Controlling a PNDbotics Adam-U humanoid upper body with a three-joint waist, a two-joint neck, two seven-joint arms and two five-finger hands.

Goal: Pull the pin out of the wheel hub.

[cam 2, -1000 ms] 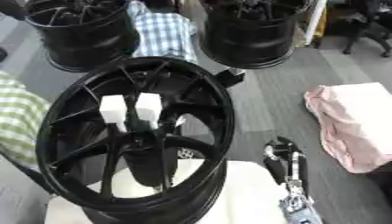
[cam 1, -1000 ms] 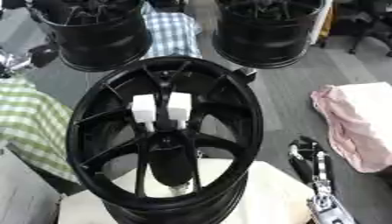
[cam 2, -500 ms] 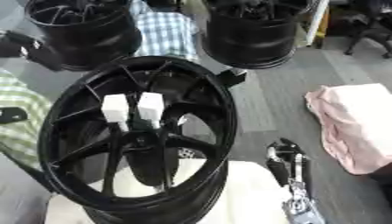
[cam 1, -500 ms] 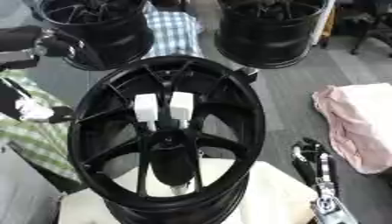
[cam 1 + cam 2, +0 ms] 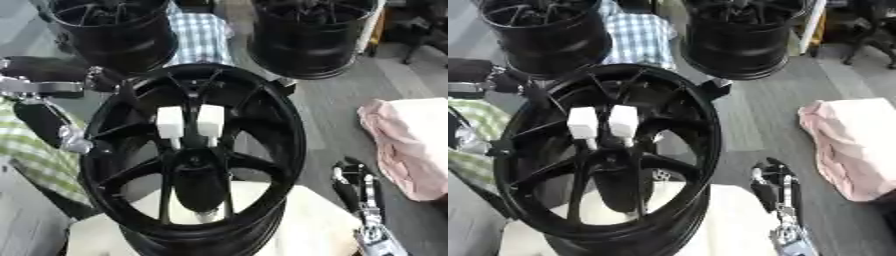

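Observation:
A black spoked wheel (image 5: 290,131) lies tilted on a cream cushion (image 5: 308,220) in the middle. Two white block-headed pins (image 5: 170,121) (image 5: 211,119) stand side by side, with thin stems running down to the hub (image 5: 196,161). My left arm comes in from the left, and its hand (image 5: 45,122) hangs just outside the wheel's left rim, apart from the pins. Blur hides how that hand is held. My right hand (image 5: 353,184) rests open at the lower right, fingers up, clear of the wheel.
Two more black wheels (image 5: 109,30) (image 5: 311,35) stand at the back with a blue checked cloth (image 5: 201,35) between them. A pink cloth (image 5: 407,145) lies on the right, a green checked cloth (image 5: 26,157) on the left.
My left arm has swung in from the far left and its hand has come down beside the wheel's left rim. The pins and my right hand have not moved.

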